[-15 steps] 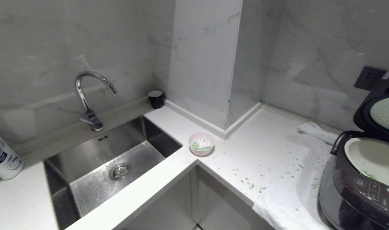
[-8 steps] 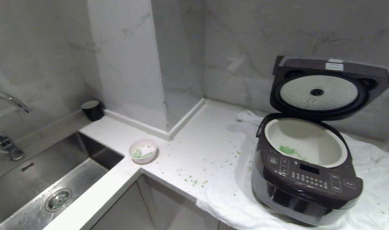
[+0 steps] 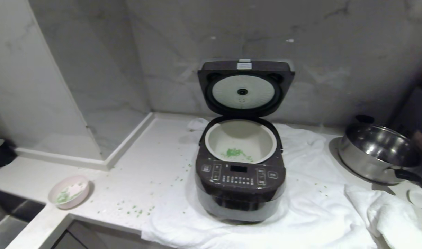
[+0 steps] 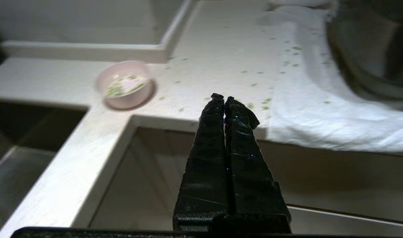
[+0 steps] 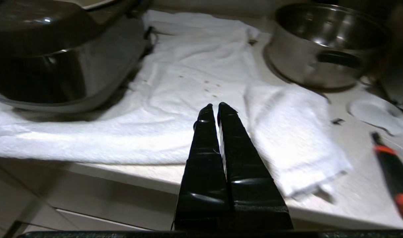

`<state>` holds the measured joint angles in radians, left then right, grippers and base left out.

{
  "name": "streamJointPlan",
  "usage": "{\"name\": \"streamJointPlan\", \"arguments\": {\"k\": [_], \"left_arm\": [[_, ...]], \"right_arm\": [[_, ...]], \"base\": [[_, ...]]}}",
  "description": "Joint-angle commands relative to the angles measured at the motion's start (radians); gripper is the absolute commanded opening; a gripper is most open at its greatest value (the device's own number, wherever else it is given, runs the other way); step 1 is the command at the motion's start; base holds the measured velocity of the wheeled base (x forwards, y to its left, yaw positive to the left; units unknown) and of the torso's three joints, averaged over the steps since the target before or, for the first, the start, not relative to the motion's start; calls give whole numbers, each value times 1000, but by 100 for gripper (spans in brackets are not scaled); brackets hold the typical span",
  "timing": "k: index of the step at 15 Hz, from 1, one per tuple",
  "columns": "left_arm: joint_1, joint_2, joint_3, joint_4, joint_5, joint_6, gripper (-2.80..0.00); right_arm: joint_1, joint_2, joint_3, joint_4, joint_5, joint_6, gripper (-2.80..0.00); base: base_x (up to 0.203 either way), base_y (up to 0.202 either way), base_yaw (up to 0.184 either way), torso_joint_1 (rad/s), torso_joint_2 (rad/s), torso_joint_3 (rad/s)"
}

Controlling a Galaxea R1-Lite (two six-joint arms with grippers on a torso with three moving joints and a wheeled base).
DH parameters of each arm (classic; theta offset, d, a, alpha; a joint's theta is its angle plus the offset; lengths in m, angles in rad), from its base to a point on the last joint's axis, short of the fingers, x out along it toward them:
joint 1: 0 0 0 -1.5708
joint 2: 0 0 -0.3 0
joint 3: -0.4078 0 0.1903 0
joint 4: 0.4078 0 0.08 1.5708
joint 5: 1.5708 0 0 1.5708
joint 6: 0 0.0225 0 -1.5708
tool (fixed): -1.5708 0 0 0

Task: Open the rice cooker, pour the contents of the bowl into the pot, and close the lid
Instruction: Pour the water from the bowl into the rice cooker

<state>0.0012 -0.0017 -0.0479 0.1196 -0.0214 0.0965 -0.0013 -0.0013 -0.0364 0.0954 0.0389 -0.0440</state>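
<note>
The dark rice cooker [image 3: 241, 186] stands on a white towel at the middle of the counter, its lid [image 3: 243, 89] raised upright. Green bits lie in the off-white pot [image 3: 241, 140]. The pale pink bowl [image 3: 69, 191] sits far left near the counter edge, with green and whitish contents [image 3: 66, 194] inside. In the left wrist view the bowl [image 4: 125, 84] lies ahead and to one side of my left gripper [image 4: 223, 98], which is shut and empty in front of the counter edge. My right gripper [image 5: 217, 106] is shut and empty over the towel's front edge, the cooker [image 5: 62, 56] off to its side.
A white towel [image 3: 301, 207] covers the counter under the cooker. A steel pan [image 3: 380, 152] with a black handle stands at the right, beside a folded white cloth [image 3: 391, 214]. Green bits are scattered on the counter [image 3: 134, 173]. An orange-and-black tool [image 5: 391, 165] lies near the right gripper.
The whole head view has swung right: faucet and most of the sink left the picture, the cooker came to the middle, the steel pan appeared. Bowl and cooker have not moved on the counter.
</note>
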Motion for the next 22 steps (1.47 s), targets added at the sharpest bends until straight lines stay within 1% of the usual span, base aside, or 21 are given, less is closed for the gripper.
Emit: {"name": "streamJointPlan", "arguments": {"k": [1,3,11,20,22], "left_arm": [[0,0,0,0,1,0,-280],[0,2,1,0,3,-1,-280],[0,0,0,0,6,2,-280],[-1,0,2,0,6,-3,-280],[-1,0,2,0,6,-3,-280]], "right_arm": [[0,1,1,1,1,0,-280],[0,1,1,1,1,0,-280],[0,1,0,0,1,0,-280],[0,1,0,0,1,0,-280],[0,1,0,0,1,0,-280]], "base": [[1,1,-151,3,2,2],[3,4,-104,4,2,5],[0,0,0,0,0,0],[180,0,1,3,2,4],[42,0,4,8,6,1]]}}
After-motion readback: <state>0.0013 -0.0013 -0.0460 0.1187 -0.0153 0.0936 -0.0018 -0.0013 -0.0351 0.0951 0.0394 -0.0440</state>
